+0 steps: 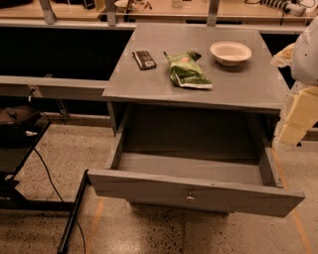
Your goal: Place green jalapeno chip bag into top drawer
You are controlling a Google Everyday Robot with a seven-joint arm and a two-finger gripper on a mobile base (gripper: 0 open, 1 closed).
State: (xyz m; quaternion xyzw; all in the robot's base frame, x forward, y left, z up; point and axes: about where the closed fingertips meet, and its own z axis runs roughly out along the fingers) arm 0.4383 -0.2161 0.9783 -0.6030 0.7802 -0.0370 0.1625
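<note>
The green jalapeno chip bag (188, 70) lies on the grey cabinet top (238, 87), outside the drawer. Nearest the camera is the speckled floor (149, 233), with a black cable (49, 178) trailing across it at the left. Above that, the top drawer (149, 184) stands open toward the camera, with a small round knob (190, 199) at the centre of its flat front panel. What shows of its inside is bare grey board, and nothing covers its opening. At the right edge of the view the gripper (298, 116) hangs beside the cabinet's right side, just outside the drawer's right wall and partly cut off by the frame. Whether it is released or clenched cannot be told. Further back, on the cabinet top, the crinkled bag rests flat about mid-width. It is well apart from the gripper, up and to the left of it, with only bare cabinet top between them. A small dark rectangular packet (144, 59) lies near the bag on its left, not touching it. A white bowl (231, 52) stands near it on the right, slightly further back. Beyond the cabinet a cluttered workbench (164, 7) runs across the far edge.
</note>
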